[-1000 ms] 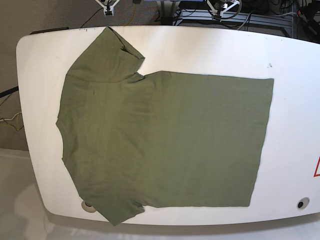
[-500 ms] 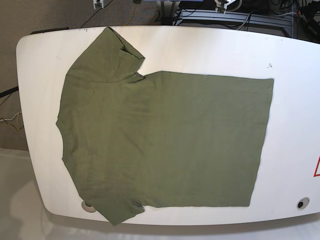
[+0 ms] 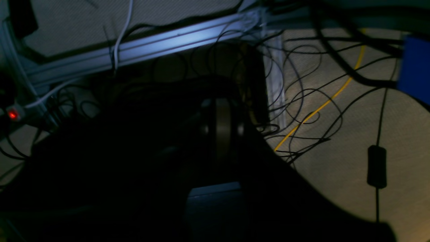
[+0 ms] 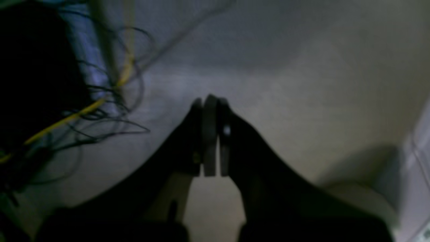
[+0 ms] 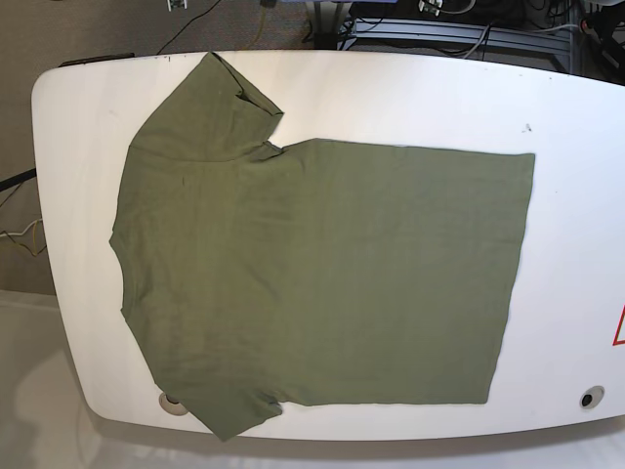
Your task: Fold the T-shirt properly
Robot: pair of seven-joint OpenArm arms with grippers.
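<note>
The olive-green T-shirt (image 5: 312,269) lies spread flat on the white table (image 5: 576,195) in the base view, collar to the left, hem to the right, one sleeve at the top left and one at the bottom left. Neither gripper touches it. In the right wrist view my right gripper (image 4: 210,101) hangs shut and holds nothing, above the floor behind the table. The left wrist view is dark; my left gripper (image 3: 220,104) shows as a shadowed shape with its fingers together, holding nothing.
Behind the table's far edge run a metal frame (image 3: 151,47) and tangled cables, among them a yellow cable (image 3: 322,104). A round hole (image 5: 589,398) sits near the table's front right corner. A red mark (image 5: 619,327) shows at the right edge.
The gripper tips seen at the top edge of the base view have drawn back but still show a little there. The T-shirt has not moved.
</note>
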